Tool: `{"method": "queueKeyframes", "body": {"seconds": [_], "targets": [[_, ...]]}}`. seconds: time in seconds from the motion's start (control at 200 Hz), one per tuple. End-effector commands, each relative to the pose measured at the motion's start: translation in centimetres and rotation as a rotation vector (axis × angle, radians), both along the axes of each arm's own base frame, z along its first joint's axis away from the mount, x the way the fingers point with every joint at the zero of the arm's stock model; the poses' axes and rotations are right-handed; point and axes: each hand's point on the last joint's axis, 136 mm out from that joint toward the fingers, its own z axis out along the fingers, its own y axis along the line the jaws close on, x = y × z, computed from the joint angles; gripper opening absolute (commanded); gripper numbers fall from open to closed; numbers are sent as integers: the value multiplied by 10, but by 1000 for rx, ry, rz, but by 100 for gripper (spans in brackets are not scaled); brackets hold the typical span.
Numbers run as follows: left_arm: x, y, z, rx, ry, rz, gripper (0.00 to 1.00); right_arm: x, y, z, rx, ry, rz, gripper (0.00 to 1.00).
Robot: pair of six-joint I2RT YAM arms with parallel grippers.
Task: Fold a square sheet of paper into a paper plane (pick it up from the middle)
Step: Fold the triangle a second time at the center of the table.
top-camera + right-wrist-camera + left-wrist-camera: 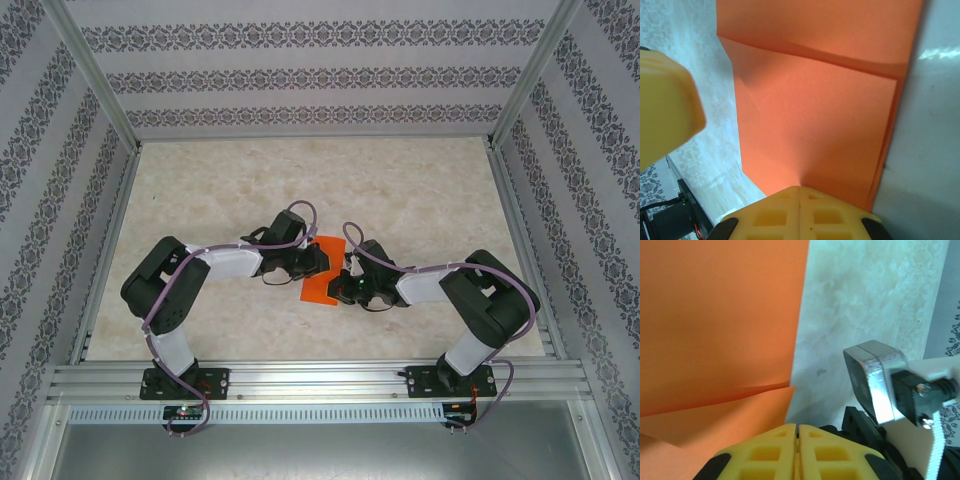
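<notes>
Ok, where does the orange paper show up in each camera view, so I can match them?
Top external: the square sheet of paper sits mid-table, between the left gripper and the right gripper.
Left wrist: the sheet takes up the left half.
Right wrist: the sheet covers the centre and top.
Shared landmark: the pale marbled tabletop bordering the sheet.

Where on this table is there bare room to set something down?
Free: the far table stretch up to the back wall, plus both side margins. Crowded: mid-table, where left gripper and right gripper meet at the orange paper.
</notes>
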Motion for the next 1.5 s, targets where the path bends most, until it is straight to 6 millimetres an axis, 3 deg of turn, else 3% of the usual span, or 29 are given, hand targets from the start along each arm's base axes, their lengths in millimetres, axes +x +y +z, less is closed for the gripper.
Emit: {"method": "queueKeyframes", "body": {"seconds": [0.0,0.38,0.624,0.994,1.114,1.309,1.499], "targets": [[-6,6,-21,41,43,29,11,-12,-15,-28,-97,58,-24,4],[-10,18,-51,104,69,47,8,-17,-19,-32,-116,74,-20,3],[13,35,-42,156,18,98,9,-25,-25,-32,-144,80,-1,1],[39,57,-45,151,28,150,9,-31,-27,-33,-142,96,26,1],[40,60,-39,141,20,146,10,-26,-22,-29,-129,83,31,2],[40,62,-11,144,-41,119,13,-19,-16,-22,-112,69,33,4],[27,43,18,68,-83,49,15,-6,-8,-4,-83,22,17,10]]}}
